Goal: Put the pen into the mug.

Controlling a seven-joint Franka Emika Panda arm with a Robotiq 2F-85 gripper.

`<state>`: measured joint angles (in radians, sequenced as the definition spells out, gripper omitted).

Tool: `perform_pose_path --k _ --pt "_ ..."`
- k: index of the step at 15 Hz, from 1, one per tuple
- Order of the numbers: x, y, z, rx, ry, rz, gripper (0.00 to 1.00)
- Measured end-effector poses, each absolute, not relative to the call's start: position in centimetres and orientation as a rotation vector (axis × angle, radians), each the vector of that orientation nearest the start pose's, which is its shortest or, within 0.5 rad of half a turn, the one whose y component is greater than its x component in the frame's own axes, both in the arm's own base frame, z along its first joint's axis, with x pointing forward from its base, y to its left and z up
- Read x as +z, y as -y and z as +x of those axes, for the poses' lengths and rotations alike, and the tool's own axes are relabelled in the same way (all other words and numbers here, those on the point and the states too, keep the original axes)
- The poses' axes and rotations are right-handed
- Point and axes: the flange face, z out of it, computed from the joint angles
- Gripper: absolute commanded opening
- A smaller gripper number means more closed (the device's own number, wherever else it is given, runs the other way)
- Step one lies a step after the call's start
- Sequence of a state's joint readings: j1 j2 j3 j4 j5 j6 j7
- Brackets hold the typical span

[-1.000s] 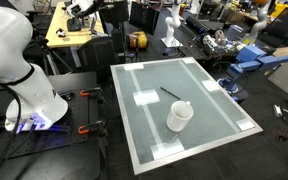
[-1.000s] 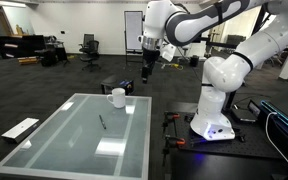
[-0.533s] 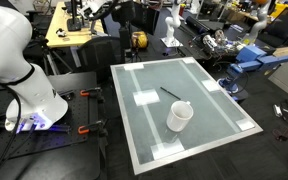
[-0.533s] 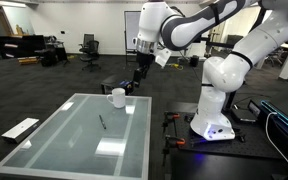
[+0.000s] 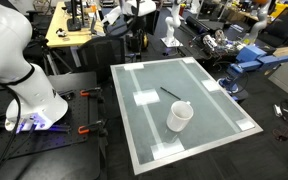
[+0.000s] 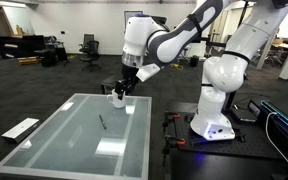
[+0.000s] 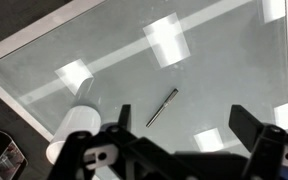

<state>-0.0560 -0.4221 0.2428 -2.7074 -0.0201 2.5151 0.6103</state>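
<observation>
Over pen (image 7: 162, 106) and mug (image 7: 76, 105), wrist-view gripper (image 7: 172, 138) agape.

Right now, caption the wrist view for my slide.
Open fingers hover above the glass table, the black pen lying flat, apart from the white mug.

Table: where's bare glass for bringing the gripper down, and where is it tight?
Most of the table is bare: the wide strip between the pen and the edge by the robot base, and the whole end beyond the pen, away from the mug. It is tight only between pen and mug, close but apart. The open gripper hangs above the table.
</observation>
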Motion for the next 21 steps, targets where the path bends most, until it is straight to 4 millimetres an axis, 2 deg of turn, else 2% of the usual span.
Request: perform_pose_path --k 4,8,14,17,21 --pt "35.2 -7.9 42.7 -0.372 -0.784 -2.986 1.00" --pt "32.8 -7.6 45.8 -0.360 -0.961 -2.889 1.00" --pt "28.7 -4.4 49.7 -0.298 -1.262 -2.779 1.00" --pt "26.3 -2.9 51.3 -0.259 -1.335 -2.759 1.00" --pt "22.9 -2.0 53.0 -0.224 -1.385 -2.750 1.00"
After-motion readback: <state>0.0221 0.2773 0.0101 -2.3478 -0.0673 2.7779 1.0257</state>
